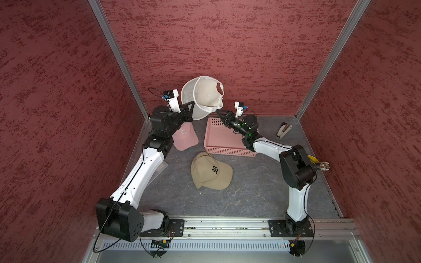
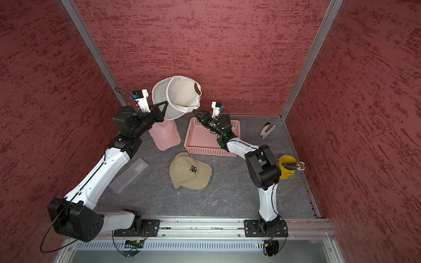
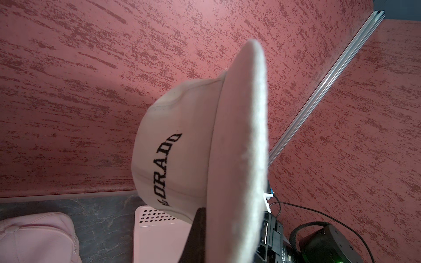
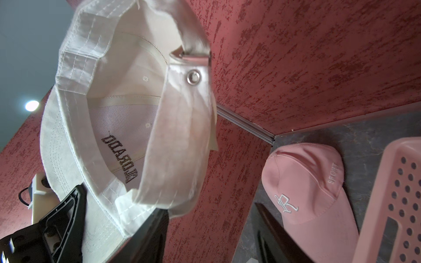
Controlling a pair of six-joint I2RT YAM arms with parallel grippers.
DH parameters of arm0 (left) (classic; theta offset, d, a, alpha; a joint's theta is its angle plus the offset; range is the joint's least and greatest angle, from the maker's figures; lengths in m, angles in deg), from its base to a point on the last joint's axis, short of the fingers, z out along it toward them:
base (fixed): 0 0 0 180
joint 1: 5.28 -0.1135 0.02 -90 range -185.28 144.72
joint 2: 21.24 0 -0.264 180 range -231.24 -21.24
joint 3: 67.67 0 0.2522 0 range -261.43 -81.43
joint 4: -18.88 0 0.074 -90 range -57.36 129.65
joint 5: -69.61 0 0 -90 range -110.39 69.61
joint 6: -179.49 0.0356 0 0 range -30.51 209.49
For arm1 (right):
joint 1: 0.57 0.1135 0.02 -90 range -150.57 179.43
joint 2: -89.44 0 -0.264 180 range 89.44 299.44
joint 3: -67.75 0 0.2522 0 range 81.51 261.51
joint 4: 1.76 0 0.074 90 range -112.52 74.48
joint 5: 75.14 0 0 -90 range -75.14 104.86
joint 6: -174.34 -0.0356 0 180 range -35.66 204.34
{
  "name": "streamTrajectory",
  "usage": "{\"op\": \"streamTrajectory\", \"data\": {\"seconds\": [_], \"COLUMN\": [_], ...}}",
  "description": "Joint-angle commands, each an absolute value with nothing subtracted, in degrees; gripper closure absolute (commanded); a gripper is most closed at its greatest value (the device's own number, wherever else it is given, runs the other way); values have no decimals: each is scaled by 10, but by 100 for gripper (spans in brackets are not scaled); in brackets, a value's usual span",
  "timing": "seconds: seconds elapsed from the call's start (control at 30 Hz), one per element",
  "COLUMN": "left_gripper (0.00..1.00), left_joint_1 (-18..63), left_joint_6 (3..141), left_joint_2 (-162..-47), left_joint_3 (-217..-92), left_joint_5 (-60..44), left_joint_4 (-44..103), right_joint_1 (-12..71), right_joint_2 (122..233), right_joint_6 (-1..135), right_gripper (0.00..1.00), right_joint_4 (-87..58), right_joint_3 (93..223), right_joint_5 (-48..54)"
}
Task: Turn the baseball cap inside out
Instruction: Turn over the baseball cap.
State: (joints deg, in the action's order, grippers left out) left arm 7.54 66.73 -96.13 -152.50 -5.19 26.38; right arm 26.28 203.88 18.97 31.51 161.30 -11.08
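Observation:
The white baseball cap hangs in the air near the back wall, opening turned toward the right arm. My left gripper is shut on its brim. The left wrist view shows the crown with black lettering. The right wrist view looks into the cap's inside, past the back strap with its metal eyelet. My right gripper is open just below the cap's back rim. One finger lies against the rim, and the cap's back edge and the wall show between the jaws.
On the grey floor lie a pink cap, a tan cap and a pink perforated basket. A yellow cup of pencils stands at the right, a clear plastic sheet at the left, a small stapler-like tool at the back right.

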Motion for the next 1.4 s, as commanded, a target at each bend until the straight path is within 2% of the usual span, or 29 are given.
{"op": "streamTrajectory", "data": {"seconds": [0.0,0.47,0.67,0.77,0.83,0.93,1.03,1.13,1.23,1.37], "left_gripper": [100,100,100,100,100,100,100,100,100,100], "left_joint_1": [76,96,111,134,165,204,232,246,247,247], "left_joint_6": [659,669,725,770,820,869,909,934,932,925], "left_joint_2": [-950,-938,-929,-928,-927,-927,-927,-935,-939,-927], "left_joint_3": [-1521,-1505,-1496,-1492,-1488,-1480,-1474,-1474,-1477,-1474], "left_joint_5": [-35,-16,-83,-117,-140,-175,-218,-248,-258,-240], "left_joint_4": [239,246,264,255,248,241,243,264,296,325], "right_joint_1": [267,267,267,269,270,270,270,272,271,260], "right_joint_2": [2041,2064,2045,2030,2025,2020,2015,2000,1974,1948], "right_joint_6": [183,179,237,280,301,330,358,381,436,493], "right_gripper": [38,63,70,76,84,88,86,65,53,52], "right_joint_4": [344,310,132,34,-28,-90,-146,-150,-180,-218], "right_joint_3": [1656,1707,1723,1716,1712,1708,1712,1703,1705,1699], "right_joint_5": [-125,-138,-129,-88,-54,-13,26,33,54,102]}}
